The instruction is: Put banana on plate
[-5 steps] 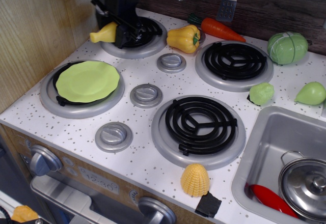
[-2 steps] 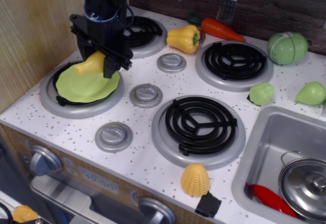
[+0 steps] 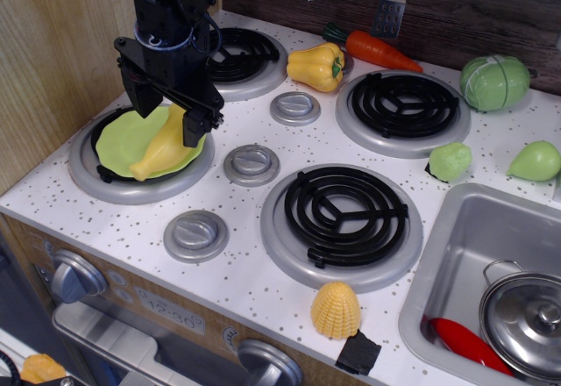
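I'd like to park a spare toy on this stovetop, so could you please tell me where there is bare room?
The front right burner and back right burner are bare. The speckled front edge between the knob and corn is free. The plate is crowded by banana and hand.

I log a plain yellow banana point(image 3: 164, 147) on a lime-green plate point(image 3: 123, 137), under a black gripper point(image 3: 172, 105). Countertop point(image 3: 254, 289): white, dark-speckled. Burner coils point(image 3: 345, 215) black, rings silver. Bell pepper point(image 3: 316, 66) yellow-orange, carrot point(image 3: 379, 50) orange, corn piece point(image 3: 336, 309) ribbed pale yellow.
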Controlling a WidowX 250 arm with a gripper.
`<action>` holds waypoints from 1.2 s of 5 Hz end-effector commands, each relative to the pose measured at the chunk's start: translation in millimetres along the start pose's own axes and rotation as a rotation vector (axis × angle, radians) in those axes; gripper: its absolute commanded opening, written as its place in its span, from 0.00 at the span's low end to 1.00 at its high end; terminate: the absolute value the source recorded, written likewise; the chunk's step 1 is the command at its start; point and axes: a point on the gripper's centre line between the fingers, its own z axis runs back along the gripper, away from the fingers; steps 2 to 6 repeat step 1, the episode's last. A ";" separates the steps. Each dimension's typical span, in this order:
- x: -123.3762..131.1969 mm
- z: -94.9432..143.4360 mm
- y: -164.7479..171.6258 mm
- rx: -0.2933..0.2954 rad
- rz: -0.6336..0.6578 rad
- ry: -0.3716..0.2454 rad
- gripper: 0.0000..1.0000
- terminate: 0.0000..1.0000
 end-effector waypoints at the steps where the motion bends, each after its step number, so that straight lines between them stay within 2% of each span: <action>1: 4.1 9.4 5.9 0.015 -0.006 -0.040 1.00 1.00; 6: 4.1 9.4 5.9 0.015 -0.006 -0.040 1.00 1.00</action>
